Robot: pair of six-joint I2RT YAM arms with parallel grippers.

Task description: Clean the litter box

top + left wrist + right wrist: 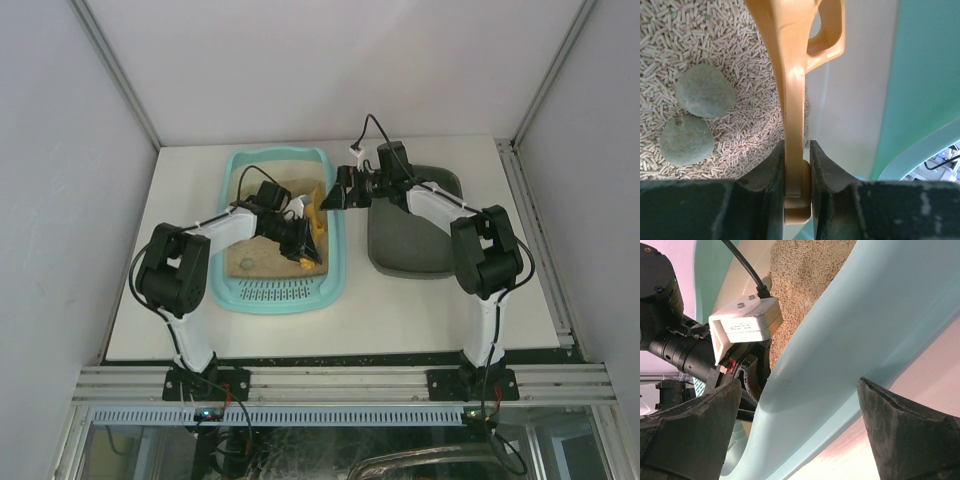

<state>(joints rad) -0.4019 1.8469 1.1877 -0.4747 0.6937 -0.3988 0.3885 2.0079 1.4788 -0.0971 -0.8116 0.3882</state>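
Observation:
The turquoise litter box [338, 268] lies left of centre, its slotted grate [275, 292] at the near end and tan pellet litter [250, 258] inside. My left gripper [312, 243] is inside the box, shut on the handle of a yellow-orange scoop [795, 105]. Two grey-green clumps [705, 90] [686, 140] lie on the litter left of the scoop. My right gripper [337, 193] is open at the box's right rim [840, 355]; one finger is inside the wall and one outside, neither touching.
A smaller dark grey tray [410, 245] sits right of the litter box, under the right arm. White enclosure walls stand on three sides. The left arm's camera and cable [745, 322] are close to the right gripper.

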